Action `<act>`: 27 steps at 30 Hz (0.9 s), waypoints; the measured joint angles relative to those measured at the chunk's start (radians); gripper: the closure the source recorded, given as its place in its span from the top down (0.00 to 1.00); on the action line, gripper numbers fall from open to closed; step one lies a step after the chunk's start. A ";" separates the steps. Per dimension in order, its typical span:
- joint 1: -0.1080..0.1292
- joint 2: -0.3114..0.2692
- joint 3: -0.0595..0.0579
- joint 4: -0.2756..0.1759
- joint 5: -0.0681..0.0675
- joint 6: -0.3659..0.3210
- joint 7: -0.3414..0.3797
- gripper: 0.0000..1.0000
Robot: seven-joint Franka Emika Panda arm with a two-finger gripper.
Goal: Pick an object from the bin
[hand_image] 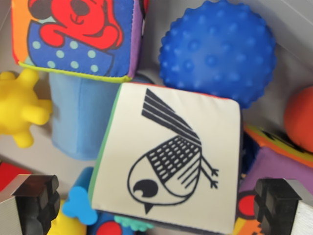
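A soft cube with a white face showing a black bird drawing [171,156] fills the middle of the wrist view. My gripper [159,203] is open, its black fingertips at the bottom left [39,198] and bottom right [276,203], one on each side of the cube's lower edge. I cannot tell whether the pads touch the cube. Behind it lie a blue bumpy ball [217,49] and a soft cube with a red dog print [78,36].
A yellow knobbly toy [19,107] sits at the left, a light blue block [80,120] beside it. An orange ball [301,120] and a purple-orange soft cube [279,156] lie at the right. Small blue and red toys [80,203] crowd the bottom. Grey bin wall [293,19] shows top right.
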 joint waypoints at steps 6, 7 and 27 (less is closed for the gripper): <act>0.004 0.037 -0.005 -0.005 -0.005 0.042 0.002 1.00; 0.004 0.043 -0.006 -0.005 -0.006 0.048 0.003 1.00; 0.012 0.100 -0.016 -0.006 -0.012 0.107 0.006 0.00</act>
